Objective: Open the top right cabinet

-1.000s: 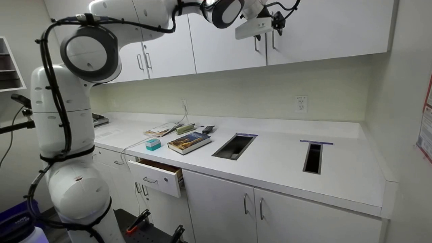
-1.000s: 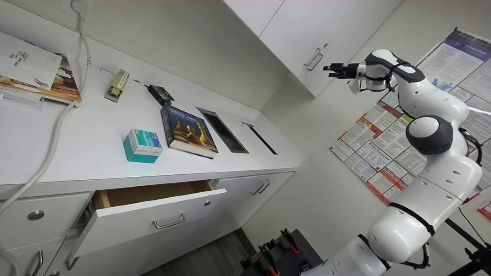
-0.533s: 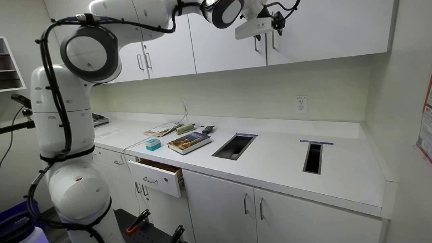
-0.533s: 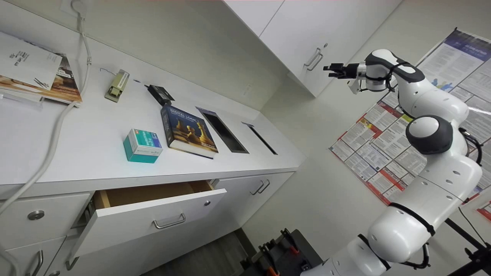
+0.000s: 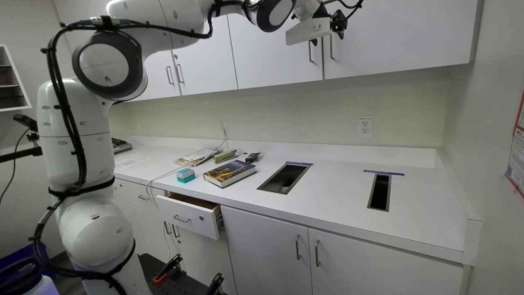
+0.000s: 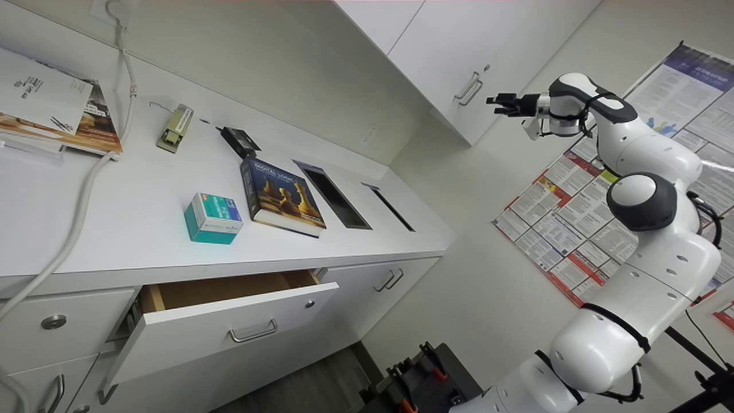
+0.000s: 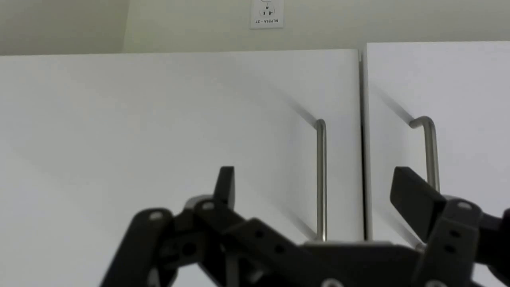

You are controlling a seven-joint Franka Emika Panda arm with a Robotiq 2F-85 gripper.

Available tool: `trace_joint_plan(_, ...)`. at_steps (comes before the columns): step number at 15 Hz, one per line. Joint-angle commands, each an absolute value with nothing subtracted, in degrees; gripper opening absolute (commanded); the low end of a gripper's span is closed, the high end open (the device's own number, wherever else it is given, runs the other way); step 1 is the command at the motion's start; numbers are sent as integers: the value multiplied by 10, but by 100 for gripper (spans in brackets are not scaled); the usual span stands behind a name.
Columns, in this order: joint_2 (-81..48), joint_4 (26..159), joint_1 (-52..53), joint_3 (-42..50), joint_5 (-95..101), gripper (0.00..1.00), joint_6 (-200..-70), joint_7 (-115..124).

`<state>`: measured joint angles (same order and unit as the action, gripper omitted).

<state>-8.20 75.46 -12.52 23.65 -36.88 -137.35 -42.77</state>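
The top right cabinet door (image 5: 401,37) is white and closed. It also shows in the wrist view (image 7: 159,139), which is upside down. Its vertical metal handle (image 7: 321,179) is near the gap beside the neighbouring door, and shows in an exterior view (image 5: 331,49). My gripper (image 7: 316,185) is open and empty. In the wrist view the handle appears between the two spread fingers. In an exterior view the gripper (image 6: 494,105) stands in front of the handles (image 6: 477,92), apart from them. The gripper (image 5: 327,39) also shows high up in an exterior view.
The neighbouring upper door (image 7: 470,99) has its own handle (image 7: 431,151) behind one finger. Below are the counter (image 5: 327,196) with a book (image 6: 284,195), a teal box (image 6: 213,219) and two cutouts. A lower drawer (image 6: 229,332) stands open. A side wall (image 5: 499,123) bounds the right.
My gripper has shifted very slightly upward and a little back from the cabinet. The door and handles have not moved.
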Motion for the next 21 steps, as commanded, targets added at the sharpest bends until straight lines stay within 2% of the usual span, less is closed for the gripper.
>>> trace_joint_plan(1, -91, 730, -132, 233, -407, 100, -1374, -437)
trace_joint_plan(21, -212, 591, -145, 232, -496, 100, -1369, -431)
